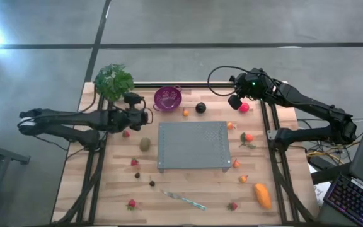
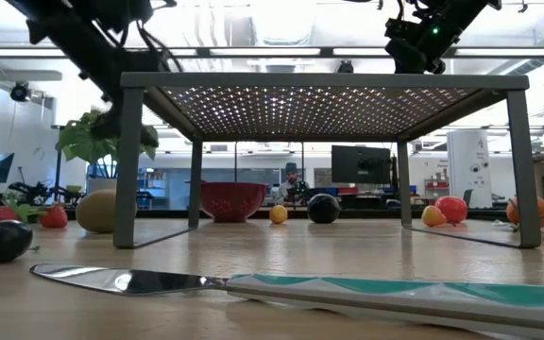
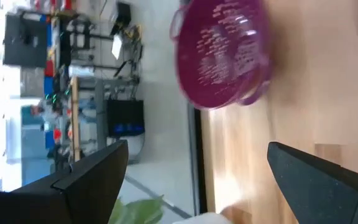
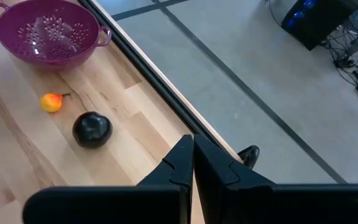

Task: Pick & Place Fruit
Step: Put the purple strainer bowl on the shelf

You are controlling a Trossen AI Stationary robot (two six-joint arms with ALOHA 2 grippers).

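Toy fruits lie scattered on the wooden table: a dark plum (image 1: 200, 108) (image 4: 92, 129), a tiny orange piece (image 1: 185, 113) (image 4: 51, 102), a pink-red ball (image 1: 244, 108), an olive kiwi (image 1: 145, 144), strawberries (image 1: 134, 162) and an oblong orange fruit (image 1: 263, 195). My left gripper (image 1: 147, 116) (image 3: 197, 146) is open and hovers left of the purple colander (image 1: 167, 98) (image 3: 221, 53). My right gripper (image 1: 236, 101) (image 4: 193, 146) is shut and empty. It hangs above the far right edge, beside the pink-red ball.
A grey perforated stand (image 1: 193, 146) takes up the table's middle. A slim knife (image 1: 183, 200) lies near the front edge and a leafy plant (image 1: 114, 81) stands at the far left corner. More small fruits (image 1: 249, 137) lie right of the stand. A laptop (image 1: 358, 195) sits off to the right.
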